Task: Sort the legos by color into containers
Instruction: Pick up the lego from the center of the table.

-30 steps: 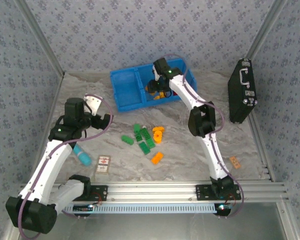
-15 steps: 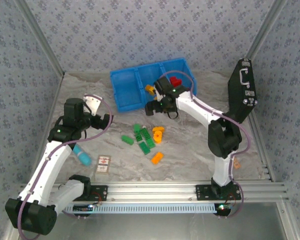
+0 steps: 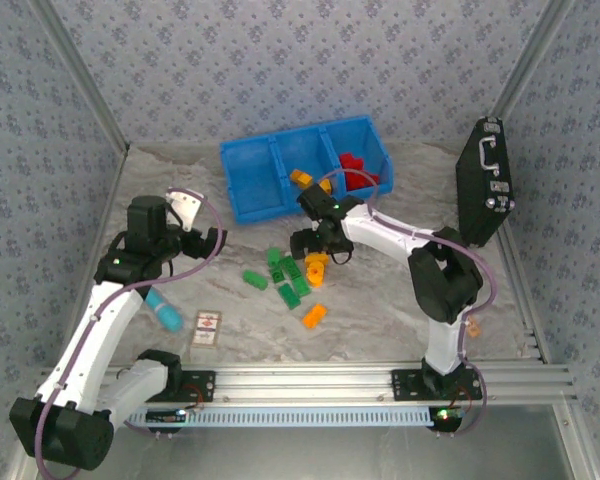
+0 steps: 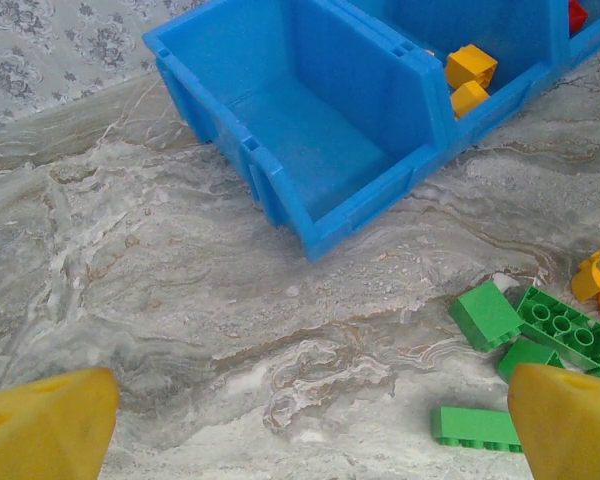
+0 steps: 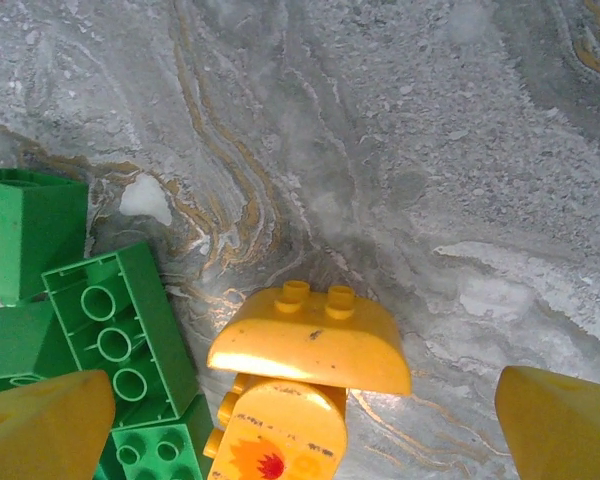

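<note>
Nearest candidate: an orange-yellow curved-top plastic brick (image 5: 310, 345), two studs on its crown. It lies on the grey marbled surface (image 5: 430, 150) in the loose heap at mid-surface. On its near side it touches a flame-printed orange-yellow brick (image 5: 278, 445), with green studded bricks (image 5: 110, 340) just beside it at the left of the wrist view. Directly over it hangs the right gripper (image 5: 300, 425), fingers wide apart and holding nothing, one yellow pad on either side. The brick's long axis runs across the wrist view, in line with the two pads, so a closing would likely catch it by its ends. The flame-printed brick sits in the same gap and may get caught too. Seen from above, just beyond the heap stands the bright blue three-compartment plastic bin (image 3: 242, 208), with orange-yellow bricks (image 3: 302, 178) in the middle compartment, red bricks (image 3: 355, 168) in the right and none in the left. Well apart to the left of the heap, the left gripper (image 3: 212, 243) has its fingers spread too, with nothing between them. The right arm is plainly the nearer. A stray orange-yellow brick (image 3: 314, 316) lies closer to the arm bases.
</note>
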